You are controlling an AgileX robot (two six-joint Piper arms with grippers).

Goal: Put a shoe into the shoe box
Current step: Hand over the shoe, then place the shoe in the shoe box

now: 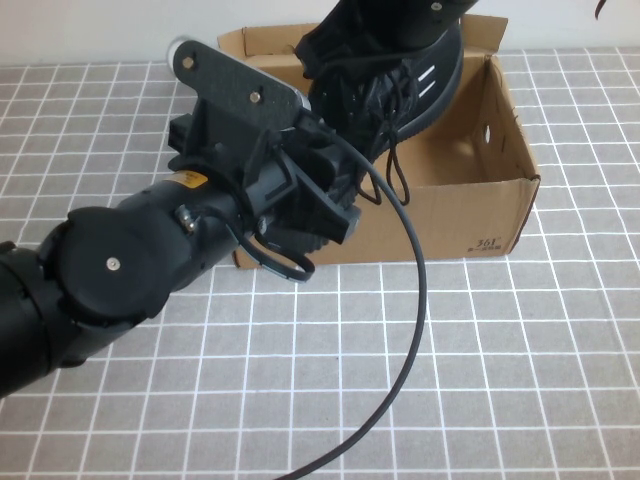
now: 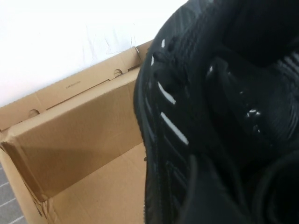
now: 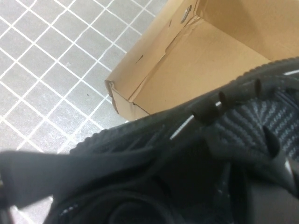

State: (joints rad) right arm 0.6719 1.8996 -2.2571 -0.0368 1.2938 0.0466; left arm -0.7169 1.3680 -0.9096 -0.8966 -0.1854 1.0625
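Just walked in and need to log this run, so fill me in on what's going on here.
Both arms are at the shoe box, a brown cardboard box on the tiled table. The shoe, a black sneaker, hangs tilted over the open box, laces dangling, not yet resting inside. The left gripper reaches in from the near side up against the shoe. The right gripper also sits right at the shoe. Which one holds it cannot be told.

The black shoe (image 2: 187, 126), white dashes along its side, fills most of the left wrist view, hanging over the open shoe box (image 2: 84, 154), whose brown inner wall and floor show beside it.
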